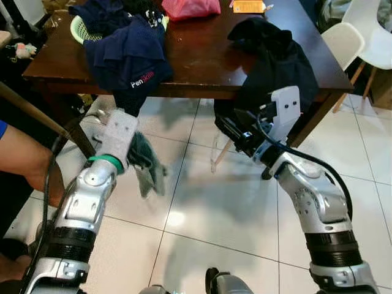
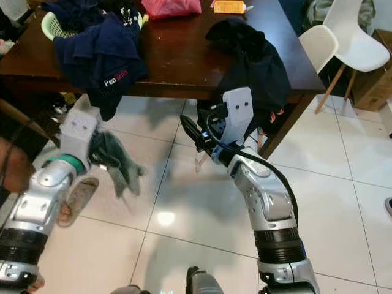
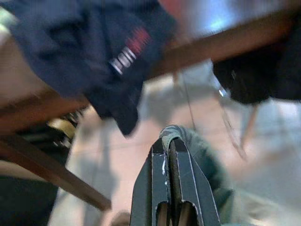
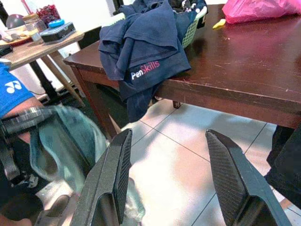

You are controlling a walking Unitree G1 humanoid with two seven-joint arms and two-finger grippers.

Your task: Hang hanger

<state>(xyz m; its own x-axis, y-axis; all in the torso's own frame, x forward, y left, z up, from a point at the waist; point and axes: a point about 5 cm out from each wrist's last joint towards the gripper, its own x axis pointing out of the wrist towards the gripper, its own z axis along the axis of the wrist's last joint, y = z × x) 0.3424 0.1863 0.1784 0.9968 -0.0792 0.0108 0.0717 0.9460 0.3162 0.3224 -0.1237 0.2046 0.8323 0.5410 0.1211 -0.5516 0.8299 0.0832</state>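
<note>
Both grippers raised in front of the brown table (image 1: 202, 67), left one pinching a teal cloth, right one spread wide.

Left gripper (image 3: 170, 146) clenched on teal-grey cloth (image 1: 147, 168), which dangles below the table's near edge over the tiled floor (image 1: 202, 214); right gripper (image 4: 169, 141) fingers released, gap bare, just under the table edge beside a black garment (image 1: 275, 61) draped off the table; clear hanger (image 1: 217, 153) hangs under that garment, near but apart from the right jaws; right wrist view adds a navy shirt (image 4: 146, 52) reading "PenSkills" spilling from a green basket (image 1: 82, 30) on the table; pink bag (image 1: 190, 7) further back; person's leg (image 1: 24, 159) left of the table.
</note>
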